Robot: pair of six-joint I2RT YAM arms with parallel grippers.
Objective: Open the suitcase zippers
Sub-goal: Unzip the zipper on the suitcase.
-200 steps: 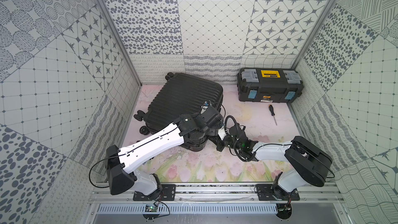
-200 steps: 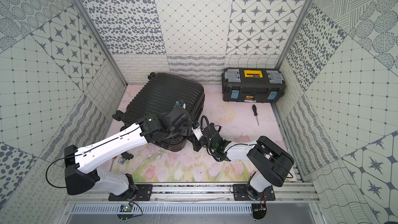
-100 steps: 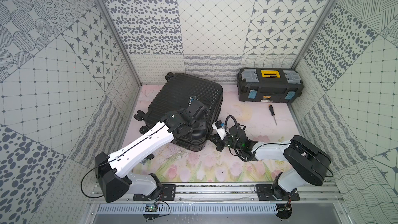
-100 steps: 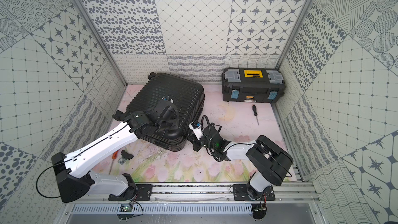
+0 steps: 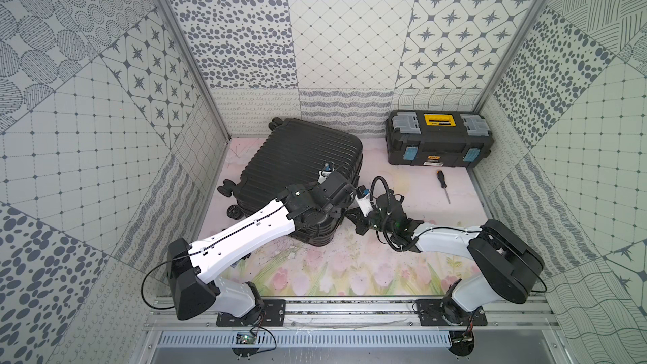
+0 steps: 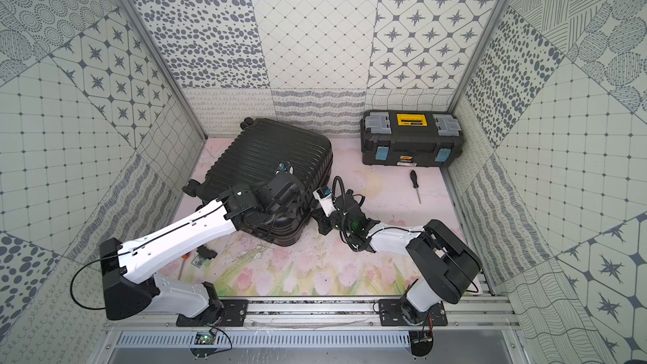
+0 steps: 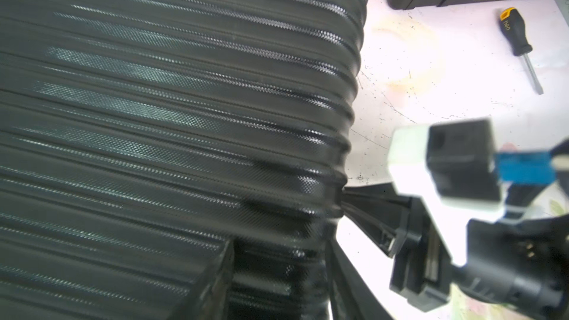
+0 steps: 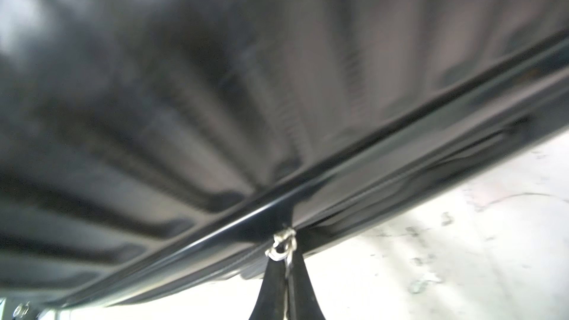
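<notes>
A black ribbed suitcase (image 5: 308, 155) lies flat on a pale floral mat (image 5: 332, 274) at the back left of a tiled booth, its small wheels (image 5: 227, 189) facing the left wall. Both robot arms meet at its near right corner and cover that corner in both top views. The left arm reaches in from the near left and the left gripper (image 5: 341, 201) sits over the shell's top surface. Both dark fingers show in the left wrist view, cut off by the frame; its jaws are part open, but I cannot tell whether they touch the shell. The right arm lies low across the mat. The right gripper (image 8: 284, 272) is pressed together, pinching a small silvery zipper pull (image 8: 281, 243) at the suitcase's side seam. The zipper track (image 8: 400, 136) runs along that seam as a dark line. The right wrist view is blurred, so the teeth cannot be made out, nor whether the track is parted. A black toolbox (image 5: 437, 141) with a yellow handle stands against the back wall on the right, well apart from the suitcase. A screwdriver (image 5: 442, 185) lies on the mat just in front of it. Small dark objects (image 6: 204, 253) lie half hidden under the left arm, too small to identify.
</notes>
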